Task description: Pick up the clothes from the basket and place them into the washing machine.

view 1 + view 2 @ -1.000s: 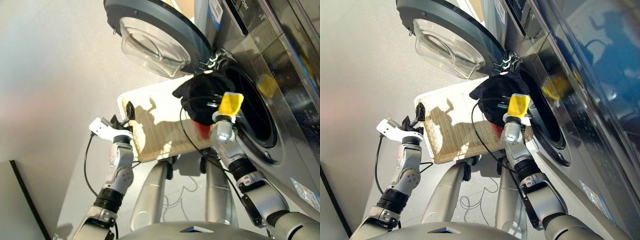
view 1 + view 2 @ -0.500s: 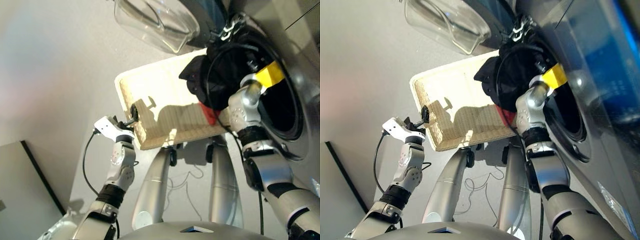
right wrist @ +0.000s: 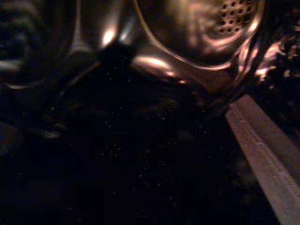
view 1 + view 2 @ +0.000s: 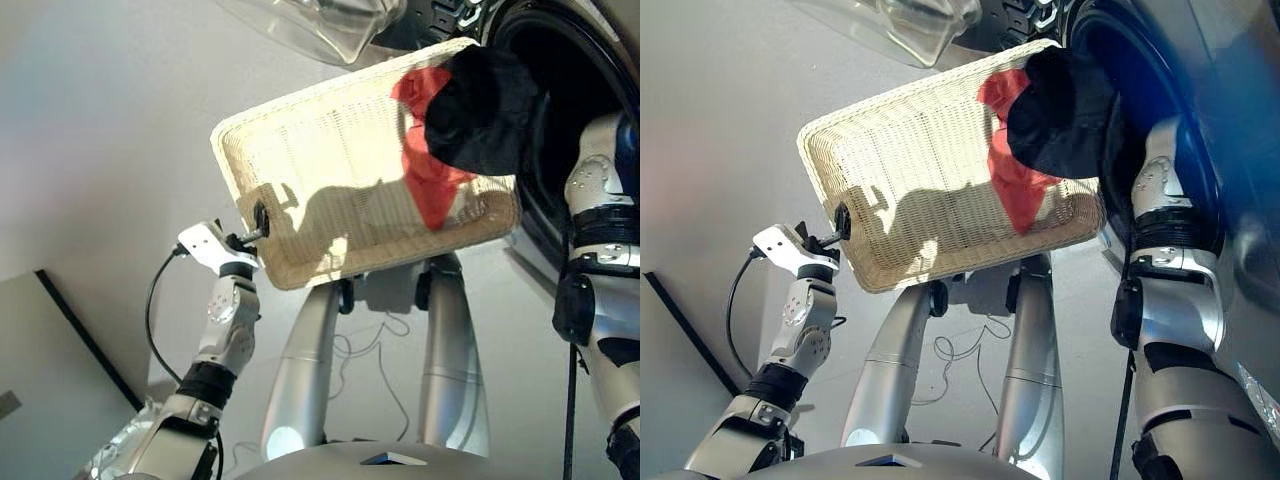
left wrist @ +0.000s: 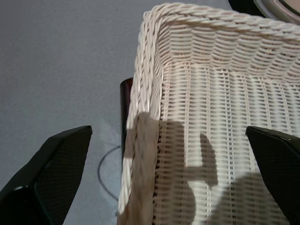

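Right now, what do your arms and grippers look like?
Both arms are shiny silver with black joint bands. My left gripper has two black fingers on a white wrist block, with a black cable looping down. A black cable hangs along my right arm.

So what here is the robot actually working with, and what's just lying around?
Part of the job:
black garment
coral red garment
basket
washing machine drum opening
open glass door
left gripper

Just lying about:
loose cable on the floor
dark panel
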Tool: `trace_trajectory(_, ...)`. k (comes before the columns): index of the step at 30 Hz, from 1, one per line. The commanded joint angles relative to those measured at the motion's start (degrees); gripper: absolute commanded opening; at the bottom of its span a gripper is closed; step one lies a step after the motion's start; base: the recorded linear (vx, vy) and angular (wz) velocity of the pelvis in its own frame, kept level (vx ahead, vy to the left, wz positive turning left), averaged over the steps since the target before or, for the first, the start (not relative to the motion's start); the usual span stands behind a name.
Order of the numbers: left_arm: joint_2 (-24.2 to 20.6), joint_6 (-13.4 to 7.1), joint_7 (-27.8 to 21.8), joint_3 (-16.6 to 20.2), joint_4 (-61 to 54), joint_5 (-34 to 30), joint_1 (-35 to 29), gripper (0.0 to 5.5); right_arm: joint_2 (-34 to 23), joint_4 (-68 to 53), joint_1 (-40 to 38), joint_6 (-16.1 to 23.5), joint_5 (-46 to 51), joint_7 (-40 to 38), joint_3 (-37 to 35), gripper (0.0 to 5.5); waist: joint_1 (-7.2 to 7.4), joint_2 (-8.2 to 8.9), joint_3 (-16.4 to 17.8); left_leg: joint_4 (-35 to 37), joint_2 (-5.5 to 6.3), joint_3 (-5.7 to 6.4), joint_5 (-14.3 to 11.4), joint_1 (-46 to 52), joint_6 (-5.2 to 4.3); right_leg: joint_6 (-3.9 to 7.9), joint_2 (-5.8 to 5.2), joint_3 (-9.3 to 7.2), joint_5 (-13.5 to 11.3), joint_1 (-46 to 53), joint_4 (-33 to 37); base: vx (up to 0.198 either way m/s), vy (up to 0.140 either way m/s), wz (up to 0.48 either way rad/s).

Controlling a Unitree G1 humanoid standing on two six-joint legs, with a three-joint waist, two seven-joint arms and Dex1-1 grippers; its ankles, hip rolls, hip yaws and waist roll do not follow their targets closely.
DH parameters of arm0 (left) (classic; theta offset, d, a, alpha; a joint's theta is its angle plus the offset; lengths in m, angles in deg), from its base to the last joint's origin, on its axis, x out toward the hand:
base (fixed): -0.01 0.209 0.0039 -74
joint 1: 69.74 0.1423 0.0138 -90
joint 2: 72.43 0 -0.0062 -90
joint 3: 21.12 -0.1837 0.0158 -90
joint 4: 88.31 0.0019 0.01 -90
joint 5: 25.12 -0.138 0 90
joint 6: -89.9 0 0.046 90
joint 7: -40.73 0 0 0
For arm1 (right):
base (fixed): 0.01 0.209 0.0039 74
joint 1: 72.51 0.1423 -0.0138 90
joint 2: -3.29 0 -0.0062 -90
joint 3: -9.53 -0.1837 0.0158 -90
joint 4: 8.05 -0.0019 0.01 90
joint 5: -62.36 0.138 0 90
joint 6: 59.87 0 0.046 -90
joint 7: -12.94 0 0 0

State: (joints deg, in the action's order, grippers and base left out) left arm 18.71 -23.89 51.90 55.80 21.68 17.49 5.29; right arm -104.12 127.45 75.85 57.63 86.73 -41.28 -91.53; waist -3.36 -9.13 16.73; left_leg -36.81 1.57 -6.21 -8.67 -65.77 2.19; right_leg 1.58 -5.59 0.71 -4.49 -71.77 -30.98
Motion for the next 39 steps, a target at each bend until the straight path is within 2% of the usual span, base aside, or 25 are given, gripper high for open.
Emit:
trace_trajectory(1,-1.01,-2.96,0.36,2.46,0.37,-1.47,2.08,5.50,-2.05,-1.51,-3.87,3.05,-1.00,2.19,2.21,0.80,1.56,-1.14,-4.26,2.34,-0.26,1.92,0.81,-0.94,-0.79,0.66,2.87,-2.74,5.00,1.75,-1.93,0.000,0.000,0.000)
trace_trajectory(2,-1.07,-3.04,0.21,2.55,0.86,-1.32,2.00,5.50,-1.50,0.08,-4.66,1.79,0.43,5.99,3.88,5.50,1.63,-0.87,-4.40,2.44,-0.34,1.93,0.93,-0.93,-0.84,0.61,2.82,-2.83,4.80,1.87,-1.72,0.000,0.000,0.000)
trace_trajectory(8,-1.05,-2.32,-1.45,3.76,2.26,-0.40,2.54,5.50,0.97,3.01,-8.56,-2.99,3.67,21.87,13.74,5.50,2.19,0.66,-4.02,4.51,-0.76,2.03,2.09,-0.02,-1.11,0.46,2.60,-3.28,3.35,3.61,0.87,0.000,0.000,0.000)
trace_trajectory(12,-0.07,-2.04,-2.73,4.65,4.41,0.86,2.74,5.50,4.25,1.06,-11.52,-4.99,1.22,28.84,20.08,5.50,2.46,1.77,-3.75,6.20,-0.79,2.31,3.25,1.00,-1.33,0.47,2.23,-3.80,2.56,5.45,3.11,0.000,0.000,0.000)
trace_trajectory(20,-0.31,-1.00,-5.65,5.17,6.49,0.40,2.32,5.50,7.53,4.38,-13.04,-8.67,1.73,42.55,31.21,5.50,1.68,3.17,-3.52,8.28,-0.29,3.31,4.81,2.27,-1.47,0.50,1.74,-4.91,2.02,7.42,5.03,0.000,0.000,0.000)
trace_trajectory(27,-0.34,-0.11,-5.88,5.07,7.59,0.10,0.31,5.50,11.18,12.58,-8.61,-12.88,-4.43,45.42,37.47,5.50,0.24,3.57,-3.38,6.60,0.12,4.24,4.79,0.92,-1.37,0.20,1.56,-5.69,3.42,6.44,2.69,0.000,0.000,0.000)
trace_trajectory(34,-1.04,1.09,-6.21,3.07,4.66,-0.44,-0.92,5.50,14.18,24.90,-1.37,-16.60,-8.34,46.26,38.13,5.50,-1.86,2.79,-2.26,3.21,0.83,5.40,3.98,-1.94,-1.02,-0.22,0.93,-6.36,5.45,3.78,-1.95,0.000,0.000,0.000)
trace_trajectory(39,-1.24,1.69,-6.43,2.55,4.24,-0.98,-1.51,5.50,14.98,27.80,-0.32,-17.71,-9.19,48.40,39.02,5.50,-2.65,2.46,-2.24,3.14,1.32,5.55,3.86,-2.64,-0.93,-0.31,0.79,-6.69,6.01,2.97,-2.75,0.000,0.000,0.000)
